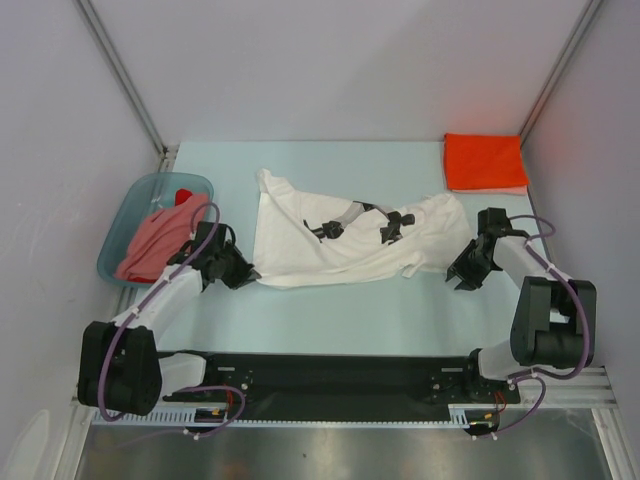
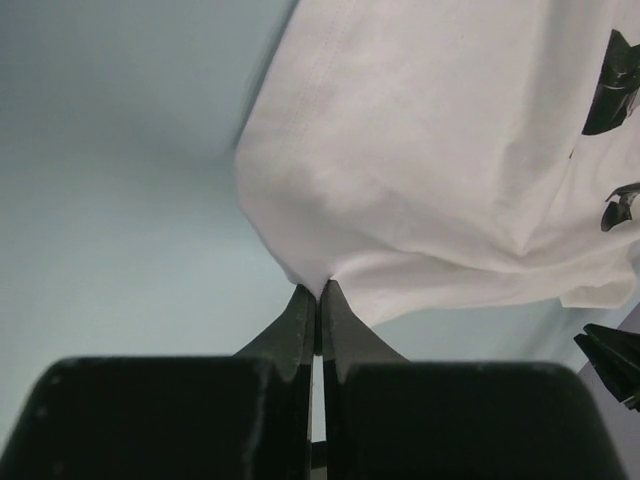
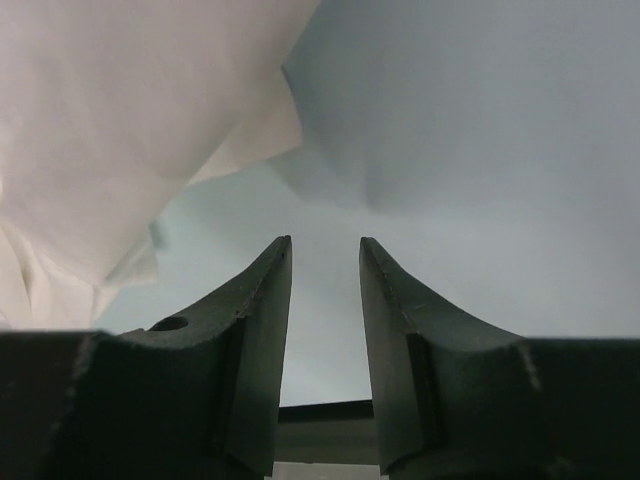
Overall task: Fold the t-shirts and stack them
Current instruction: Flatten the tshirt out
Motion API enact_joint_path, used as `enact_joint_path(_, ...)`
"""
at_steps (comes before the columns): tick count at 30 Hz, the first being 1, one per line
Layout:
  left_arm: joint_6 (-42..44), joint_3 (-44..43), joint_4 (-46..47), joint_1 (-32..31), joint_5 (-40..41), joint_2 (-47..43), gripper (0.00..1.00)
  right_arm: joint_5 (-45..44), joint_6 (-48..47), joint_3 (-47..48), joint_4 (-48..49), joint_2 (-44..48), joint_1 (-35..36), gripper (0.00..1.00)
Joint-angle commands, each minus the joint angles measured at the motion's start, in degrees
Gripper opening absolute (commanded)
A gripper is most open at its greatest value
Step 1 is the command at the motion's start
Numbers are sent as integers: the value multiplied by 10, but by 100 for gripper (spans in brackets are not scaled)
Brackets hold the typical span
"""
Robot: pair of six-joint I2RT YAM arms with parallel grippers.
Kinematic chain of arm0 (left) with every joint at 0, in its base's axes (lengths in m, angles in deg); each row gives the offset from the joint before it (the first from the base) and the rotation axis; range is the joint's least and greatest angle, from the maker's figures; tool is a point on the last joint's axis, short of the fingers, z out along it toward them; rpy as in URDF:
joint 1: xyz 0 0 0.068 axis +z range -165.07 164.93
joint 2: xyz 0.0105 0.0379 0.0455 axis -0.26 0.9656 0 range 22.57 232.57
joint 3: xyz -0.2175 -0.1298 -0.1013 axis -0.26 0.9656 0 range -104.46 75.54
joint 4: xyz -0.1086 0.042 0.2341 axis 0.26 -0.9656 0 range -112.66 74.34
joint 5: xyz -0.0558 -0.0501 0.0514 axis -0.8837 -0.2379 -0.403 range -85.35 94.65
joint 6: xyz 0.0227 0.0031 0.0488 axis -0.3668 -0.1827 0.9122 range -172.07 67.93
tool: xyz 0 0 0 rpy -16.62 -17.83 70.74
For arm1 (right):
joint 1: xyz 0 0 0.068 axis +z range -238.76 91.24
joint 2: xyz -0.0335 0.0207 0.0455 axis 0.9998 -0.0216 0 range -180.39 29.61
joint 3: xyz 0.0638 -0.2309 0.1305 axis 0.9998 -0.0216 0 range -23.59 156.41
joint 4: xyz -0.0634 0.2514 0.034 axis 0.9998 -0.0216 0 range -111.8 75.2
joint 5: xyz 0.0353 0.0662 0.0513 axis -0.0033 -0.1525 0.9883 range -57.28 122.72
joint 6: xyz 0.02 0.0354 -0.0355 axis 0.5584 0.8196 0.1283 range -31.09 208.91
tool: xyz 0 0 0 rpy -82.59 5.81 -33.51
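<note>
The pale blue-green table (image 1: 350,310) is smooth and matte. Across its middle lies the white t-shirt (image 1: 300,250), spread out but rumpled, soft cloth with small black prints (image 1: 390,225) near the centre.

The left gripper (image 1: 248,272) is at the shirt's near left corner. In the left wrist view its black fingers (image 2: 300,325) are pressed together with a bunched point of white cloth (image 2: 420,150) pinched at the tips.

The right gripper (image 1: 462,275) sits just off the shirt's right end. Its curved jaws stand a narrow gap apart with only bare table between them (image 3: 325,245), and the white cloth (image 3: 100,120) lies to one side, not touching them.

At the left edge a blue-grey plastic basin (image 1: 150,180) with rounded corners holds a crumpled salmon-pink shirt (image 1: 155,245), with a bit of red cloth (image 1: 184,195) behind it.

In the far right corner an orange-red shirt (image 1: 485,160) lies folded into a flat rectangle.
</note>
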Motion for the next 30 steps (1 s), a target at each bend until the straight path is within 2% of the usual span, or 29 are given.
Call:
enact_joint_path(1, 31, -20, 19, 7, -13, 10, 0, -20, 3, 6, 55, -15, -4, 38)
enact_joint_path(4, 35, -19, 20, 7, -16, 15, 0, -20, 12, 7, 77, -28, -5, 39)
enact_joint_path(8, 41, -19, 24, 8, -22, 22, 0, -23, 22, 6, 92, -36, -10, 47)
enact_joint_path(11, 45, -21, 22, 8, -27, 29, 0, -28, 29, 5, 107, -42, -12, 48)
enact_joint_path(30, 70, -23, 13, 26, -38, 30, 0, -35, 39, 8, 143, -94, -24, 37)
